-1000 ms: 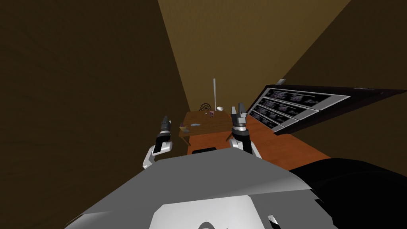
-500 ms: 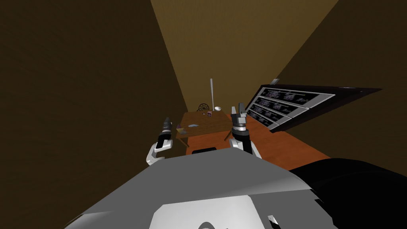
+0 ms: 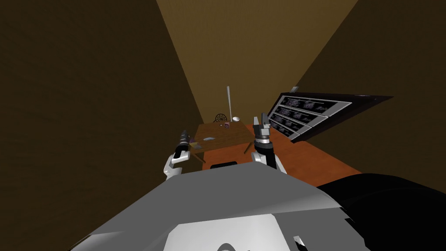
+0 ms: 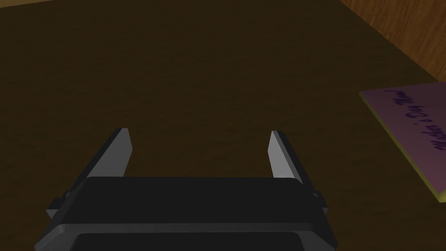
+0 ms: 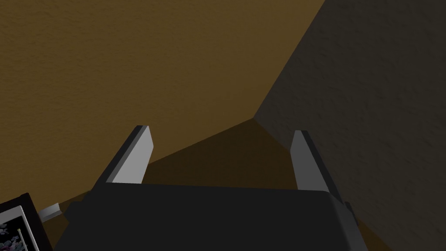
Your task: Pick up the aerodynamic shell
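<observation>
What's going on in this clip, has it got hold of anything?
Nothing is held yet. The robot stands short of a small wooden table with both arms raised in front of it. The left gripper is open and hangs off the table's near left corner, close to a purple card that lies there. The right gripper is open too, held up to the table's right. The pale, flat shell lies untouched on the table.

Right hand [image 5: 220, 154] with two light grey fingers [image 5: 133, 159] rising well apart from the dark body. Just beside that body, corner of a dark-framed picture panel [image 5: 15, 224] and a small grey tab [image 5: 50, 212].
</observation>
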{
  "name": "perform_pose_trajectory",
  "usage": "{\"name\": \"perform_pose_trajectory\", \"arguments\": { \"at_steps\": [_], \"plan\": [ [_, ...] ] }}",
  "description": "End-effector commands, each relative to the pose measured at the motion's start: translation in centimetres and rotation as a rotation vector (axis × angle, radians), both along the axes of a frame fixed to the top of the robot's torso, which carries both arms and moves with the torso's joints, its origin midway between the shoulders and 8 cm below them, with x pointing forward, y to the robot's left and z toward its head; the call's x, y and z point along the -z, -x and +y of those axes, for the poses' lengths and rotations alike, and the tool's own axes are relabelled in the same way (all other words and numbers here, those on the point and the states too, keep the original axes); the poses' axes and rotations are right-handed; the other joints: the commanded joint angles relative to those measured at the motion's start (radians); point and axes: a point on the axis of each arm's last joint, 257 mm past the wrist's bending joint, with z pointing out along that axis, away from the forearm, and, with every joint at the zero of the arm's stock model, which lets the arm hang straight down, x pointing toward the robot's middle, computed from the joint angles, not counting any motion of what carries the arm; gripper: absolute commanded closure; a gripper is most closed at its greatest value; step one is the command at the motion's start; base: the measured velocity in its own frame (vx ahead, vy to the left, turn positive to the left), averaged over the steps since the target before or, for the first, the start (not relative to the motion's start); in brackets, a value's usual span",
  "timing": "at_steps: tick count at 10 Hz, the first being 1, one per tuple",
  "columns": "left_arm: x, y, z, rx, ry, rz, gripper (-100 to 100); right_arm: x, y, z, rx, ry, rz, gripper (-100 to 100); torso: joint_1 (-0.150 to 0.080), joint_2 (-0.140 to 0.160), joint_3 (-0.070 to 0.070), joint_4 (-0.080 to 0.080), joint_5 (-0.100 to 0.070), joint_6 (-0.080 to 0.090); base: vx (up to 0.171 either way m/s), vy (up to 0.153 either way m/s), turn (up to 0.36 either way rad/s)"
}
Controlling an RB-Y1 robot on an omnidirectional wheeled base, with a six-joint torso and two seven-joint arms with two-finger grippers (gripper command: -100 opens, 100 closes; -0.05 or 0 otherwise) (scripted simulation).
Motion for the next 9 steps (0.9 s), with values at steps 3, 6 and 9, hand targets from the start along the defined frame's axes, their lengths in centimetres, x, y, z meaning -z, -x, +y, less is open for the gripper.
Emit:
{"name": "perform_pose_trajectory", "arguments": {
  "at_steps": [3, 6, 9],
  "plan": [
    [3.5, -1.2, 1.8, -0.045, 0.062, 0.094, -100, 0.0, 0.0, 0.0, 0.0, 0.0, 0.0, 0, 0.0, 0.001, 0.0, 0.0, 0.0, 0.0, 0.01, -0.042, -0.083],
    [6.8, -1.3, 2.7, -0.073, 0.097, 0.172, -100, 0.0, 0.0, 0.0, 0.0, 0.0, 0.0, 0, -0.001, 0.0, 0.0, 0.0, 0.0, 0.0, 0.019, -0.046, -0.07],
    [9.4, -2.0, 3.9, -0.111, 0.147, 0.248, -100, 0.0, 0.0, 0.0, 0.0, 0.0, 0.0, 0, 0.0, 0.001, 0.0, 0.0, 0.0, -0.001, 0.01, -0.037, -0.07]
  ]
}}
